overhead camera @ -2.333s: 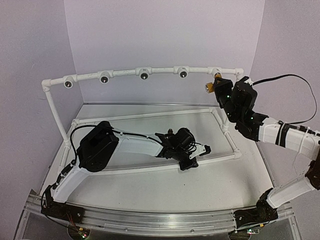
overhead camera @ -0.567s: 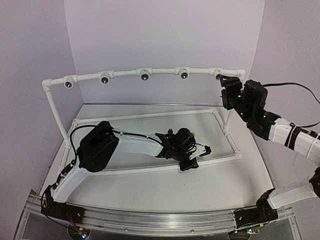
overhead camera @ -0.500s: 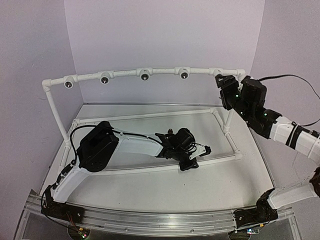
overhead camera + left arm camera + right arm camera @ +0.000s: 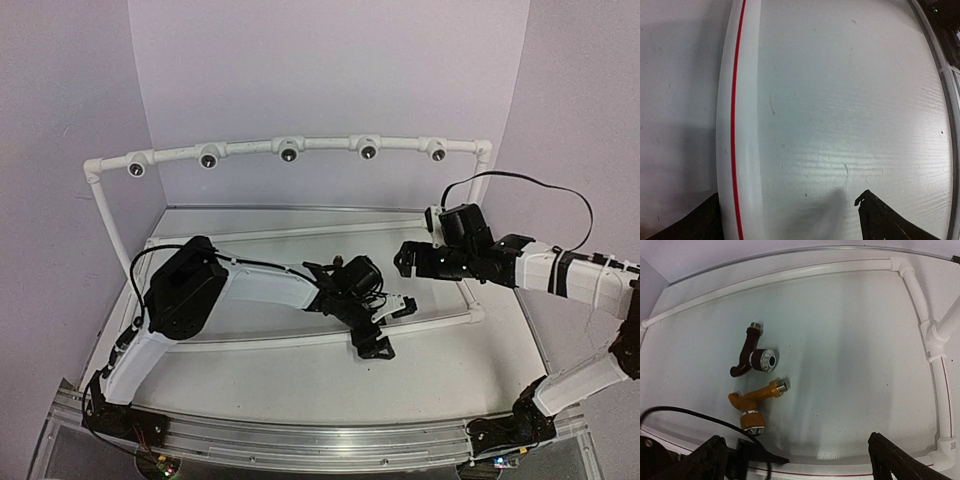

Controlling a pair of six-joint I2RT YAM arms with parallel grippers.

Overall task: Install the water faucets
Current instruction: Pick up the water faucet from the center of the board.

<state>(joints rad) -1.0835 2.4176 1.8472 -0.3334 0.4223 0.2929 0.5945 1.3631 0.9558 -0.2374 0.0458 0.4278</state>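
Faucet in brown (image 4: 752, 352) loose on table (image 4: 850, 340) inside pipe frame (image 4: 935, 370) — just beside yellow-orange faucet (image 4: 757, 400), both untouched. Left gripper (image 4: 392, 325) spread wide, empty (above near pipe (image 4: 740, 125)). Right gripper (image 4: 405, 258) agape too — holds nothing.

Dark reddish-brown faucet (image 4: 751, 354), small and tap-shaped, lying flat on white table surface (image 4: 850, 365), silvery threaded end up-frame, round silver-rimmed cap with blue centre at its side; yellow-orange faucet (image 4: 756, 401) just below it, apart, also flat, silvery threaded end rightward, ribbed silvery-edged end down-frame.
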